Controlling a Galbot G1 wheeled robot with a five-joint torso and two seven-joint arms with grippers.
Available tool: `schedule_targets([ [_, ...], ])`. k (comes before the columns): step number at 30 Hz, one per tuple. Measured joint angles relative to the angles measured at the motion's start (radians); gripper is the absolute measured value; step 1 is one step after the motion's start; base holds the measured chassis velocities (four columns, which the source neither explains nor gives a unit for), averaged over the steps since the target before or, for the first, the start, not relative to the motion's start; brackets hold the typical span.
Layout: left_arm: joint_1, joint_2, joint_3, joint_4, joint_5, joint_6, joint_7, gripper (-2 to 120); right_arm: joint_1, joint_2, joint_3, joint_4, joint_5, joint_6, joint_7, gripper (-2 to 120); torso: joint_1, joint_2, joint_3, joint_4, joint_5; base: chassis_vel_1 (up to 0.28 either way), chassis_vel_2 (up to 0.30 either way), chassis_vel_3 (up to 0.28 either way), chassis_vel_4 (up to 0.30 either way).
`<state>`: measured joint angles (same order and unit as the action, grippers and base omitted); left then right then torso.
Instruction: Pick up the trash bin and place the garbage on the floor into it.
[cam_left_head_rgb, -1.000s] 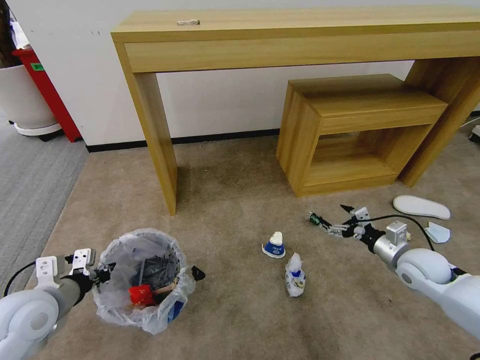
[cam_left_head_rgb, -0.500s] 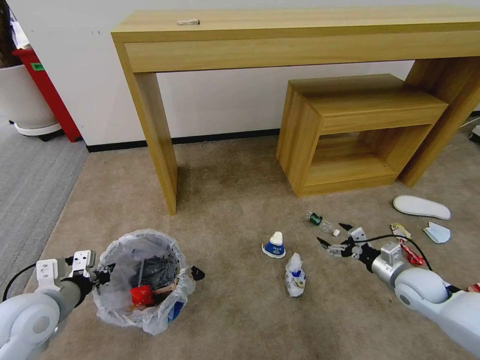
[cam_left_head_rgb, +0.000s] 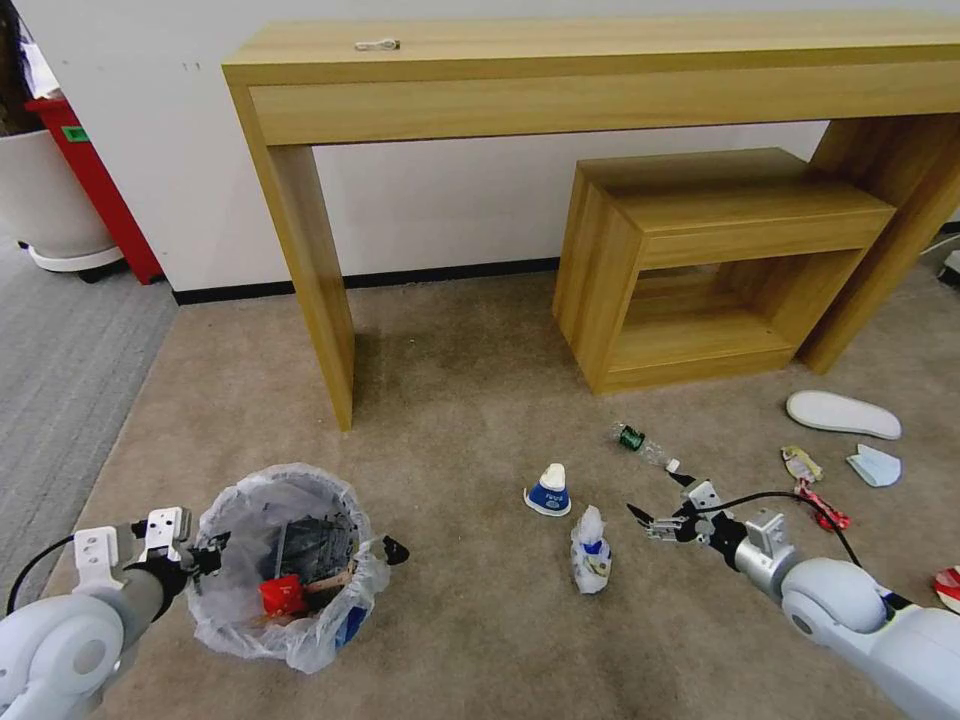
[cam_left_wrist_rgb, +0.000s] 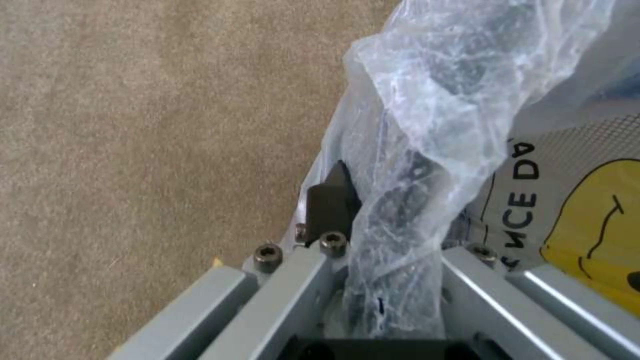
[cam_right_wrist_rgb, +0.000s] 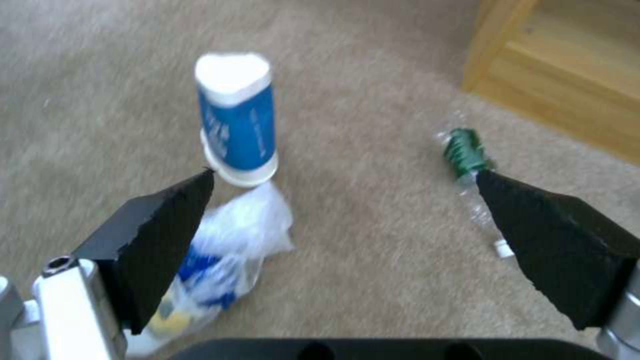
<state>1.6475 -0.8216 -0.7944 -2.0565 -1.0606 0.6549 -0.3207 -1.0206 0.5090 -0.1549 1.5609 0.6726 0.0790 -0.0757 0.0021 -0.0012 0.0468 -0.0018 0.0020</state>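
Note:
The trash bin (cam_left_head_rgb: 283, 560), lined with a crinkled clear bag, stands on the beige floor (cam_left_head_rgb: 460, 400) at my front left. My left gripper (cam_left_head_rgb: 205, 556) is shut on its rim and liner (cam_left_wrist_rgb: 400, 210). Garbage lies to the right: a blue-white paper cup (cam_left_head_rgb: 549, 490) (cam_right_wrist_rgb: 237, 130), a crumpled plastic wrapper (cam_left_head_rgb: 590, 550) (cam_right_wrist_rgb: 227, 245), a small bottle (cam_left_head_rgb: 640, 443) (cam_right_wrist_rgb: 467, 155), candy wrappers (cam_left_head_rgb: 800, 462), a red wrapper strip (cam_left_head_rgb: 826, 512), a light-blue face mask (cam_left_head_rgb: 874, 466) and a white slipper (cam_left_head_rgb: 842, 414). My right gripper (cam_left_head_rgb: 659, 497) (cam_right_wrist_rgb: 345, 172) hovers open between bottle and crumpled wrapper, holding nothing.
A long wooden console table (cam_left_head_rgb: 600, 70) stands against the wall, one leg (cam_left_head_rgb: 315, 290) reaching the carpet behind the bin. A low wooden stool (cam_left_head_rgb: 700, 260) sits beneath it on the right. Grey ribbed carpet (cam_left_head_rgb: 60, 370) lies to the left.
My right gripper has drawn back from the small bottle toward me and to the left, staying open. The bottle still lies on the carpet. The bin sits slightly lower in view.

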Motion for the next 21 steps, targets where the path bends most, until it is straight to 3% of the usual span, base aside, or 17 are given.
schedule_targets([
  [11, -0.006, -0.018, 0.002, 0.009, 0.019, -0.001, 0.004, 0, 0.036, 0.035, -0.108, -0.071, -0.011, 0.026, -0.063, 100, 0.000, 0.000, 0.000, 0.0000, 0.0001, 0.000, 0.000, 0.000, 0.000],
  [21, -0.009, -0.023, 0.002, 0.014, 0.027, -0.003, 0.007, 0, 0.049, 0.078, -0.175, -0.092, -0.016, 0.027, -0.034, 100, 0.000, 0.000, 0.000, -0.0001, 0.0000, 0.000, 0.000, 0.000, 0.000],
])
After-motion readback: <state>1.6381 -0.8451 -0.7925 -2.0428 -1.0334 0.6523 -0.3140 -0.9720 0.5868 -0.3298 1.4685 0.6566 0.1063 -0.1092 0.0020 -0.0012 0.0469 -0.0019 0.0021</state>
